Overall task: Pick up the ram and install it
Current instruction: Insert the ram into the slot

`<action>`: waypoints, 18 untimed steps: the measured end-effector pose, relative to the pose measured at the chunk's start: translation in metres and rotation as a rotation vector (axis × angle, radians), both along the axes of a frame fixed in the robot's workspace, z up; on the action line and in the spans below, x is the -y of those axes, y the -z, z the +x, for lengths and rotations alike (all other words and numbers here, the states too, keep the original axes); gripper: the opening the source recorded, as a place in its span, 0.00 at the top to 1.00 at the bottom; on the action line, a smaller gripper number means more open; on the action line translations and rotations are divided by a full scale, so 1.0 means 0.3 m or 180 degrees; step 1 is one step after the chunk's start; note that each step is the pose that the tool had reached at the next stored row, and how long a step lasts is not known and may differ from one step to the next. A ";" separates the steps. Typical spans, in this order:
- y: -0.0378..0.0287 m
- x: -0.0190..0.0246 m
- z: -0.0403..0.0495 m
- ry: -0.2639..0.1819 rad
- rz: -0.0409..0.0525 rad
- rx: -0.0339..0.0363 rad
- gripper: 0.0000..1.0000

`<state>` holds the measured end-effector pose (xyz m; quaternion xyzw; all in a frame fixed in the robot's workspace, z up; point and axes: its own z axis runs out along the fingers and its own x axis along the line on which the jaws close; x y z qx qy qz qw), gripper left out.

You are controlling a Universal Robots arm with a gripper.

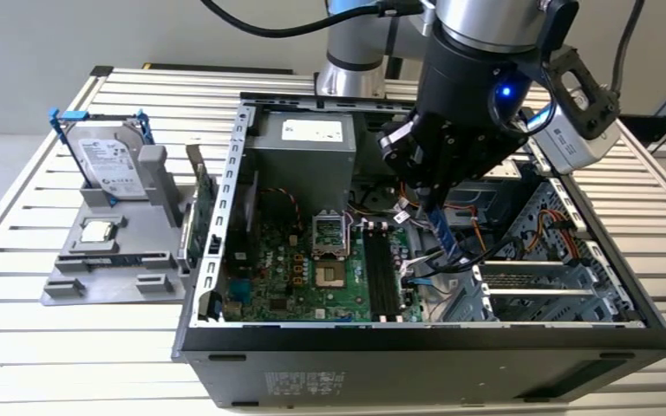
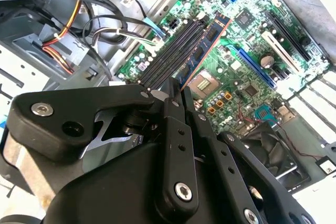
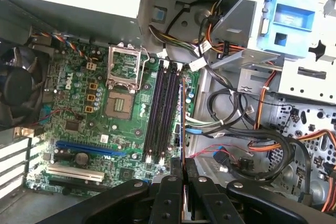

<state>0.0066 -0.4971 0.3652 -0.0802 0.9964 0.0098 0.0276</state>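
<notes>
You have the ram (image 2: 206, 43) clamped edge-on between the closed jaws of the gripper (image 2: 176, 98): in the second wrist view it shows as a long, thin blue-green board with an orange-brown lower edge and a row of dark chips, running from the fingertips (image 2: 169, 106) up toward the upper centre of the frame. It hangs well above the motherboard, beside the black memory slots (image 2: 170, 51), lined up along them on their side away from the processor socket (image 2: 202, 83); it does not touch a slot yet. In the exterior view the same stick appears as a narrow blue strip (image 1: 447, 238) dropping from the gripper (image 1: 432, 195) at centre right, to the right of the slots (image 1: 381, 270). The open computer case (image 1: 426, 334) lies on its side on the slatted surface (image 1: 55, 347) and holds the green motherboard (image 1: 292, 277), a grey power supply (image 1: 304, 156) toward the top, bundles of coloured cables (image 1: 472, 251) and metal drive bays (image 1: 553, 290) at right. In the first wrist view you see the black slots (image 3: 161, 108) at centre, the socket (image 3: 122, 103) to their left, a black fan (image 3: 18, 90) at far left and a blue drive bracket (image 3: 294, 14) at upper right. At the exterior view's left a grey holder (image 1: 114, 247) carries a silver hard drive (image 1: 111, 165) in a blue frame, standing upright.
</notes>
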 end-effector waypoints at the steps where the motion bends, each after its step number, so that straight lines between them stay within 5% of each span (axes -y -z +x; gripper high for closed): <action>1: 0.000 0.000 0.000 0.0000 -0.0001 0.0000 1.00; 18: 0.012 0.000 0.000 0.0034 -0.0001 0.0000 1.00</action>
